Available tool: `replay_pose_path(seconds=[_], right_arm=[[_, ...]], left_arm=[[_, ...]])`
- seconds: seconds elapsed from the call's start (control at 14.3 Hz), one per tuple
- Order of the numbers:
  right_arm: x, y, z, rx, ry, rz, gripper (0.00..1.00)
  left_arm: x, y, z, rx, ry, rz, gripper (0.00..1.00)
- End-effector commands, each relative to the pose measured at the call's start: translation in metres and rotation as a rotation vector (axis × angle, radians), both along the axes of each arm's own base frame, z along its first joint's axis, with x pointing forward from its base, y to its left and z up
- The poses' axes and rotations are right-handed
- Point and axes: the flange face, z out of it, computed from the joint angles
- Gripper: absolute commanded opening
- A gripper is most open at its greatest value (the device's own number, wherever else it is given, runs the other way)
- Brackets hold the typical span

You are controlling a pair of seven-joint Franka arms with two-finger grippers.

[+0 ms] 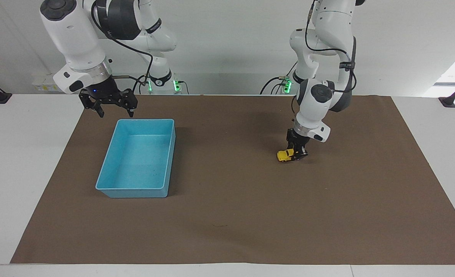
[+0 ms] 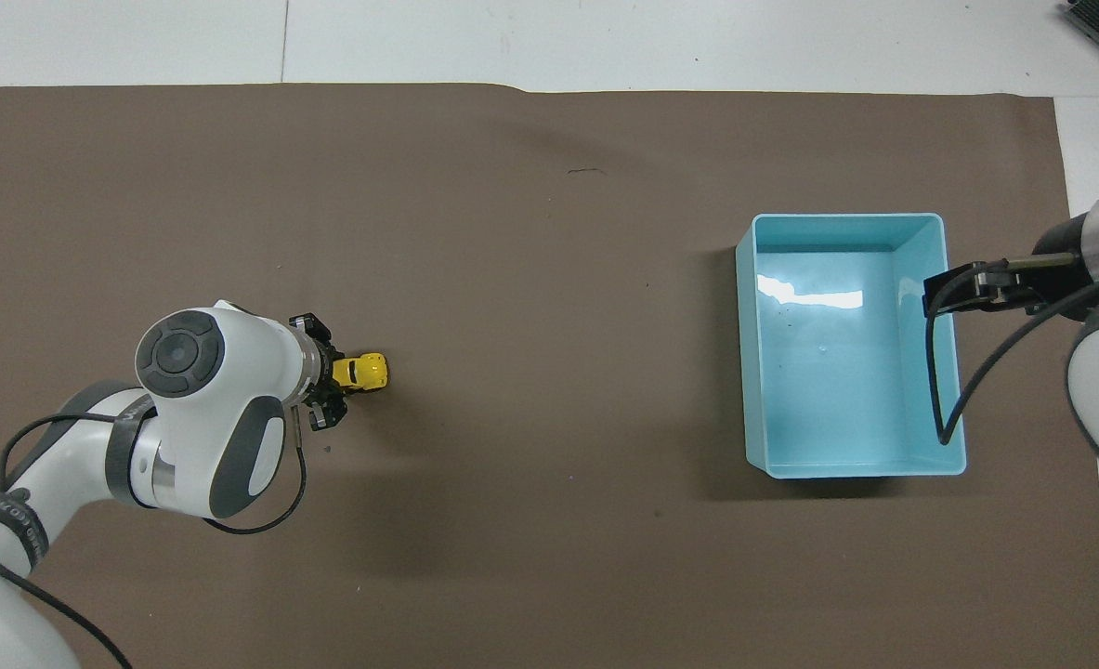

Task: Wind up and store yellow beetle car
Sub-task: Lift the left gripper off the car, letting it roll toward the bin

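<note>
Yellow beetle-shaped toy car (image 1: 287, 155), pinched at its rear between the left gripper's (image 1: 297, 153) fingers, wants wheels pressed firmly on the brown-covered desk (image 1: 227, 231) during pull-back; the waiting right gripper (image 1: 112, 109) hangs spread-fingered.
</note>
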Motion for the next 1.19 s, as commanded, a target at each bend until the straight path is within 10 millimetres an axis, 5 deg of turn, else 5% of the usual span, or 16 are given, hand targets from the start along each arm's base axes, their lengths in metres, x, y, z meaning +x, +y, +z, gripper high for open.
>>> replay_pose_path(seconds=[0.0, 0.14, 0.28, 0.42, 0.49, 0.77, 1.12], right_arm=[[-0.005, -0.002, 0.002, 0.006, -0.008, -0.019, 1.0], [-0.006, -0.002, 0.003, 0.006, -0.009, -0.019, 1.0], [-0.007, -0.001, 0.003, 0.007, 0.0, -0.019, 1.0], [-0.006, -0.001, 0.003, 0.007, -0.008, -0.019, 1.0], [-0.006, -0.001, 0.003, 0.005, -0.008, -0.016, 1.0], [-0.006, -0.002, 0.003, 0.005, -0.008, -0.019, 1.0], [-0.006, -0.001, 0.003, 0.007, -0.008, -0.019, 1.0]], left_arm=[[0.009, 0.024, -0.021, 0.007, -0.001, 0.008, 0.0], [0.01, 0.026, -0.022, 0.009, 0.0, 0.01, 0.02], [0.01, 0.025, -0.021, 0.008, 0.0, 0.011, 0.26], [0.01, 0.018, -0.009, 0.011, 0.017, 0.006, 0.87], [0.011, 0.014, 0.005, 0.011, 0.026, 0.01, 1.0], [0.018, -0.01, 0.057, 0.023, 0.097, 0.026, 1.0], [0.027, -0.016, 0.082, 0.013, 0.075, 0.019, 1.0]])
